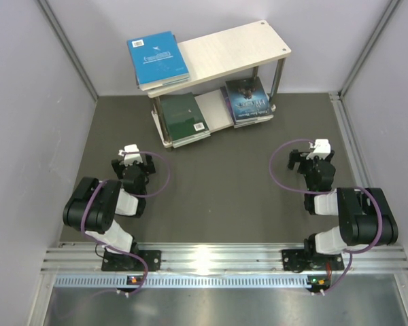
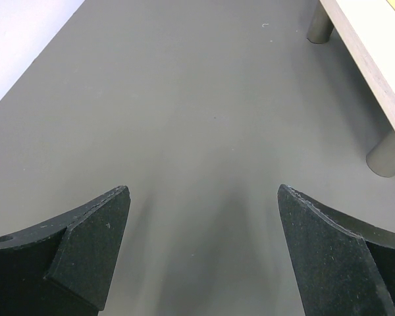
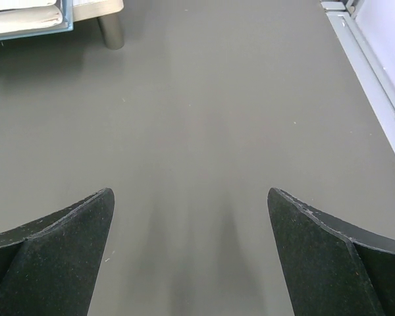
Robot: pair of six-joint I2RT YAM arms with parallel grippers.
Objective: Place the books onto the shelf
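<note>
Left gripper (image 1: 132,161): jaws wide, nothing between them; over the table (image 1: 217,197), toward its near left corner.
Right gripper (image 1: 311,157): likewise wide and empty, toward the near right corner.
Shelf (image 1: 231,46): at the table's far edge, about centre.
Books: blue stack (image 1: 156,60) on the top board's left end; green book (image 1: 183,117) on the lower board, left; starry book (image 1: 247,100) on the lower board, right.
Key relation: all books lie ahead of both grippers, long axes across the boards; the left arm is nearer blue and green, the right nearer starry.
Judgement: we find no book off the shelf, so the task looks done.
</note>
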